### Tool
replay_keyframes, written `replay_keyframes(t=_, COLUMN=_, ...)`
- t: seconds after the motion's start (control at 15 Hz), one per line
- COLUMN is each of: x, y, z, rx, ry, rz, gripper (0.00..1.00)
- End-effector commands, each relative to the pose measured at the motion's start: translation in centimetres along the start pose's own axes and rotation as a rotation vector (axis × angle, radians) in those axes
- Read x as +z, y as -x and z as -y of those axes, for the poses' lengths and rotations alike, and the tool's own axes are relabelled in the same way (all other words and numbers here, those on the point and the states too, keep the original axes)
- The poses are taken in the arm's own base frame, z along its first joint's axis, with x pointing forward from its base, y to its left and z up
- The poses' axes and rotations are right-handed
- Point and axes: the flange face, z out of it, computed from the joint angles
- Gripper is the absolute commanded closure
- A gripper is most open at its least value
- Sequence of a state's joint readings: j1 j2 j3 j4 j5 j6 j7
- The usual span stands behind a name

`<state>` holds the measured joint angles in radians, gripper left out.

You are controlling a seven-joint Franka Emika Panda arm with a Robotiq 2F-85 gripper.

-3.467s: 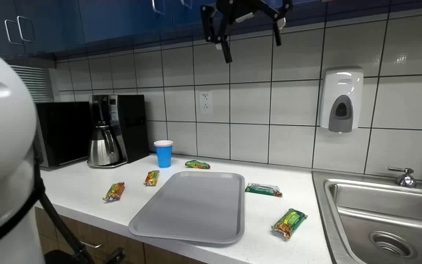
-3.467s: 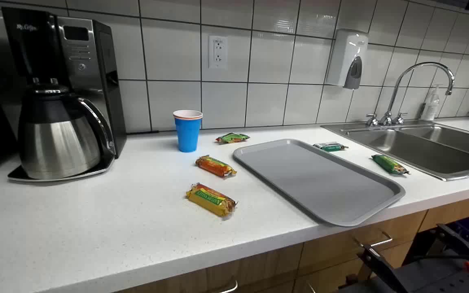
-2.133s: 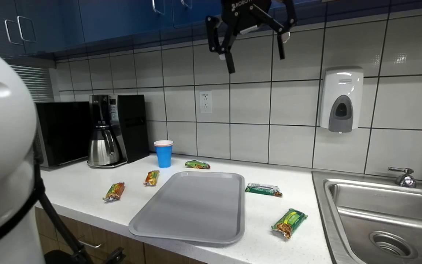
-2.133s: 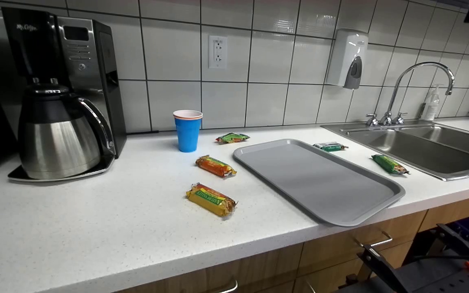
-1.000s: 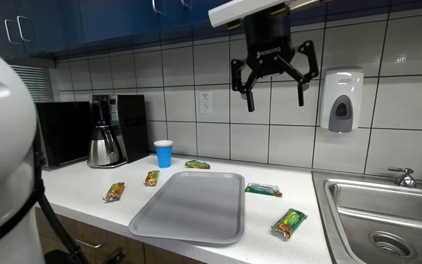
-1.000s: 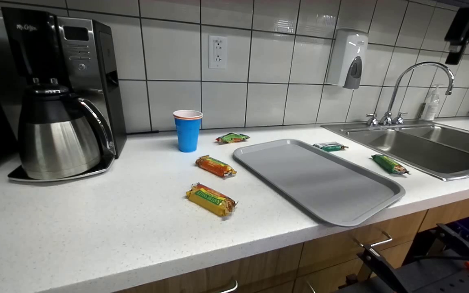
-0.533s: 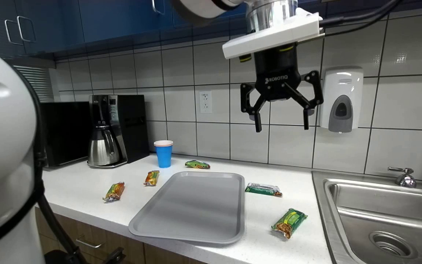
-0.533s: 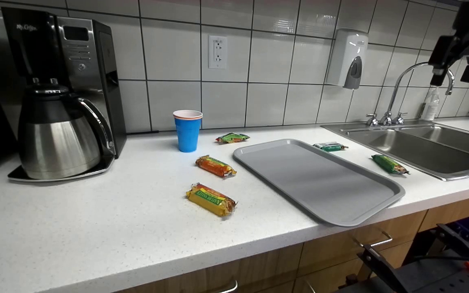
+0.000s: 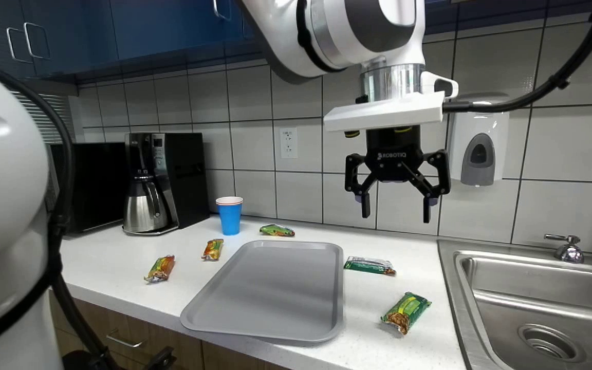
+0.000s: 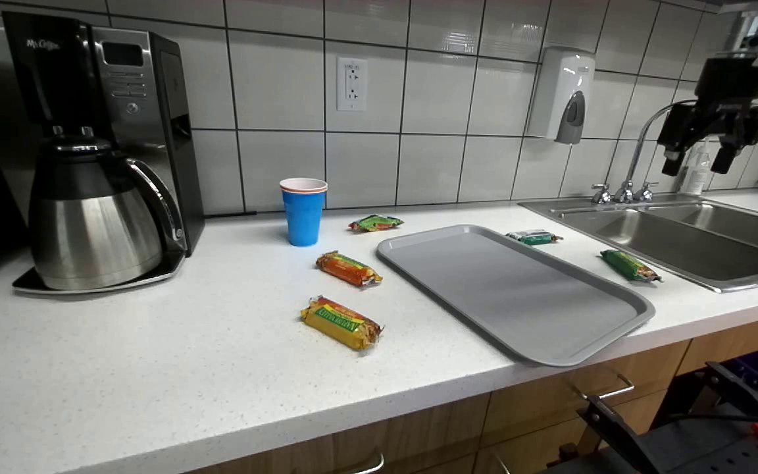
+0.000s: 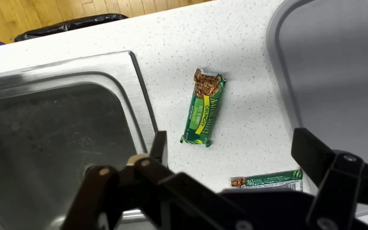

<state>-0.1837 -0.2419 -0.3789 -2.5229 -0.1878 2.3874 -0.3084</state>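
Gripper [image 9: 396,217] hanging over counter [image 9: 360,308], jaws spread wide, nothing held; flat green granola bar [image 11: 203,110] lying below it
Wrist view: bar mostly up-frame of fingertips, between them side to side, nearer the left one; long axis near-vertical, top leaning right, roughly square to the fingertip line; second green bar [image 11: 273,179] lower right, near-horizontal, partly hidden by gripper; sink [image 11: 117,64] at left, grey tray [image 11: 337,80] at right

In both exterior views we face the wall [image 9: 298,190], two bars [image 9: 407,310] right of middle; from the wrist we look down on them, nearer.
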Motion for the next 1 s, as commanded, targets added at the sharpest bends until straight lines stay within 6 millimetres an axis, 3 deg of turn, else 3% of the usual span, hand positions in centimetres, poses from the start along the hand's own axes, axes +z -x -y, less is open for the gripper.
replay_keyframes(t=0.0, x=2.7, y=-2.1, z=-0.8, rx=0.056, ry=-0.003, rz=0.02, gripper=0.0)
replay_keyframes(t=0.53, x=9.0, y=-5.1, z=-1.4, rx=0.104, ry=0.038, rz=0.074, gripper=0.0)
replay_keyframes(t=0.93, x=12.2, y=-6.7, z=-0.8, rx=0.16, ry=0.046, rz=0.115, gripper=0.0)
